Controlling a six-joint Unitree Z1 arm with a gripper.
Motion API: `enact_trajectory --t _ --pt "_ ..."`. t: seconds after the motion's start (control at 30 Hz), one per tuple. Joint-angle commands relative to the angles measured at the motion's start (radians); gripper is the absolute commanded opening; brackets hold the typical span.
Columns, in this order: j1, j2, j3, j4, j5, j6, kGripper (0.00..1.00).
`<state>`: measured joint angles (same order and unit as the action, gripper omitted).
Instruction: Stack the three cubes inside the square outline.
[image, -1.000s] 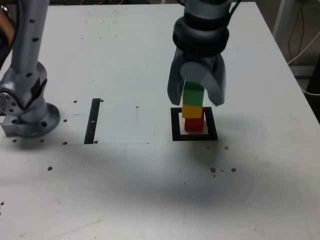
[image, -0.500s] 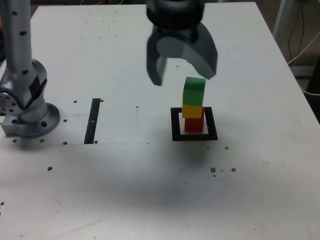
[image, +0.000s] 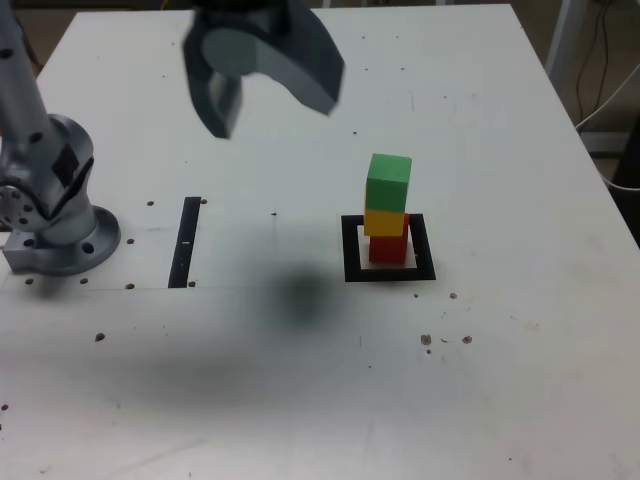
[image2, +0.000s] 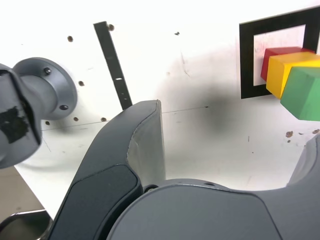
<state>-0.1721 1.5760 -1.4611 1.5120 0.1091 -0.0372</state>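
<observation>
Hanging high over the white surface (image: 300, 400) in the exterior view, the hand (image: 262, 100) sits toward that view's upper left, its jaws spread wide with nothing between them, though it is a little blurred. Well apart from it, toward the exterior view's right, the three cubes stand stacked: the red cube (image: 388, 248) at the bottom, the yellow cube (image: 385, 221) on it, the green cube (image: 388, 183) on top. The stack stands inside the square outline (image: 350, 250) of black tape. A straight black tape strip (image: 186, 242) lies farther toward the view's left, near the arm's grey base (image: 55, 225).

Over to the wrist view: the hand's dark jaws fill the foreground, one finger (image2: 142, 145) clear and wide of the other. The stack (image2: 292, 75) shows at the frame's edge, inside the outline (image2: 247, 60), leaning only by perspective, probably.
</observation>
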Motion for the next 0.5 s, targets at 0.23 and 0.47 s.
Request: enact_trajectory --t 0.23,0.47 --pt "0.006 -0.017 0.323 -0.191 -0.032 -0.009 1.00" --pt "0.006 -0.044 0.518 -0.376 -0.072 0.005 1.00"
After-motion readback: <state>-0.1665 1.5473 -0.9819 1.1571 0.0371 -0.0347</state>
